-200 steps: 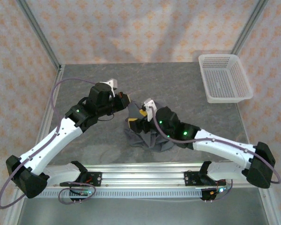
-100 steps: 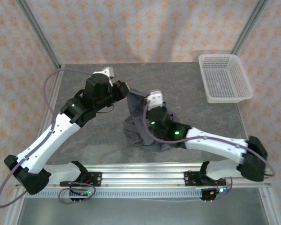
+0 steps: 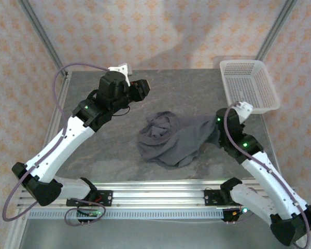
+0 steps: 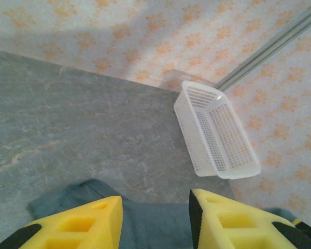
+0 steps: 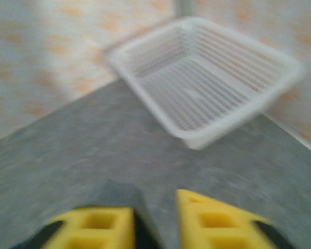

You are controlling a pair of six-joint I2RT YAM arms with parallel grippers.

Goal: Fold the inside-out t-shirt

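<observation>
Shirt (image 3: 171,139) lies in the middle of the table (image 3: 93,150), a crumpled heap rather than a flat sheet. Its long axis runs across from the bunched left end to a drawn-out tongue pointing at the right edge. That tongue ends just at the right gripper (image 5: 155,202). Its fingers stand partly apart with cloth at their base, and through the blur we see no pinch. The left gripper (image 4: 154,199) hangs toward the far-left corner, apart from the heap, its fingers parted on nothing and the cloth showing beyond them. We judge the right arm much the nearer. The left must come toward the near edge and rightward to reach the bunched end before we can spread the shirt out.
</observation>
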